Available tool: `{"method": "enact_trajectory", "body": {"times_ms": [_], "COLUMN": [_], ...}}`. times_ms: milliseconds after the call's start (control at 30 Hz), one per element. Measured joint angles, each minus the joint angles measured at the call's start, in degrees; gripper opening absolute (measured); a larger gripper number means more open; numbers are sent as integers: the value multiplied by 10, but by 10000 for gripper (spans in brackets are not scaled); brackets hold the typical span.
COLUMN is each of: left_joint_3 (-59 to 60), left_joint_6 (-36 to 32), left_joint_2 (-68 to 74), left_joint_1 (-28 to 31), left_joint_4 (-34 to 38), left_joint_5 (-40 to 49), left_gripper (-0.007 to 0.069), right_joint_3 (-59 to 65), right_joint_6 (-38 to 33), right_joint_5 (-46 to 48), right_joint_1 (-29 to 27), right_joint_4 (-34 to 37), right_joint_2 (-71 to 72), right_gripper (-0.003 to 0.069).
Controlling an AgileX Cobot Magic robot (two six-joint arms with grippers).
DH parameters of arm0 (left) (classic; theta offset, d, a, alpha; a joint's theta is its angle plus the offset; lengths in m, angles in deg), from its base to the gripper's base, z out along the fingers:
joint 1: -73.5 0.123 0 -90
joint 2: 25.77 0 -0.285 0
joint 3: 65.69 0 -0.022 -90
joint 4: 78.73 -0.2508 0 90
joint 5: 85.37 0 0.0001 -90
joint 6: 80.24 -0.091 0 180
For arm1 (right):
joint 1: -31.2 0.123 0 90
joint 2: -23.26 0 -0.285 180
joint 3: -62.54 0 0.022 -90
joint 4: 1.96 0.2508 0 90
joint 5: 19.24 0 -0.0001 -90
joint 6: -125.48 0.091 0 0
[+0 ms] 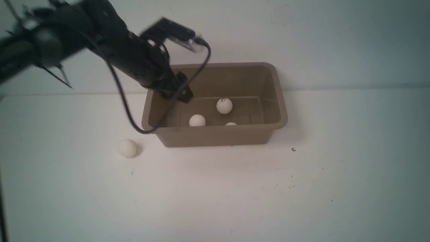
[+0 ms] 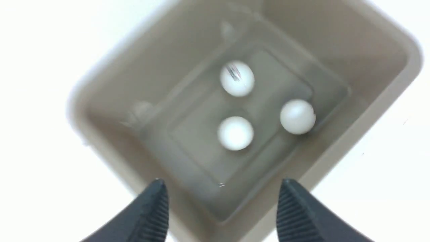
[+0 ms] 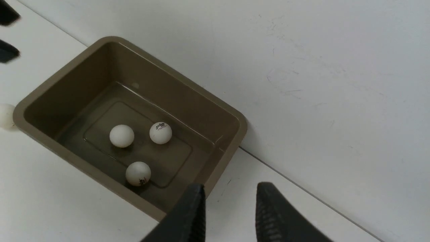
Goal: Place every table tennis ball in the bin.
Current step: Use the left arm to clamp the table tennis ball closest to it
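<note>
The taupe bin [image 1: 215, 136] stands at the back of the table against the wall. Three table tennis balls lie on its floor [image 1: 224, 105] [image 1: 197, 120] [image 1: 231, 124]; the right wrist view shows the same three [image 3: 121, 135] [image 3: 160, 133] [image 3: 138, 173]. Another ball [image 1: 127, 148] rests on the table in front of the bin's left corner. My left gripper [image 2: 221, 183] hangs open and empty above the bin's left end [image 1: 181, 90]. The right gripper [image 3: 230, 190] is open and empty above the table beside the bin's right end, and is out of the front view.
A white wall [image 1: 302, 33] rises right behind the bin. The left arm's black cable [image 1: 134, 124] loops down over the bin's left front corner. The white table [image 1: 235, 195] stretches in front of the bin.
</note>
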Motion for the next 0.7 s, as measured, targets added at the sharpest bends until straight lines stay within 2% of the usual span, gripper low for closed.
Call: {"method": "enact_trajectory", "body": {"times_ms": [167,300,433,533,700], "left_joint_3": [102,236,315,342,343], "left_joint_6": [-5,-6,-7,-17,-32], "left_joint_2": [-111,-139,-129,-104,-71], "left_joint_1": [44,66,68,68,68], "left_joint_4": [-14,-29,-28,-9,11], "left_joint_5": [-7,-83,-160,-208,-226], "left_gripper": [384,384,384,391,430], "right_joint_3": [0,0,0,0,0], "right_joint_6": [-12,-12,-12,-12,-12], "right_joint_5": [0,0,0,0,0], "right_joint_1": [0,0,0,0,0], "right_joint_4": [0,0,6,12,23], "right_joint_2": [0,0,0,0,0], "right_gripper": [206,206,206,206,206]}}
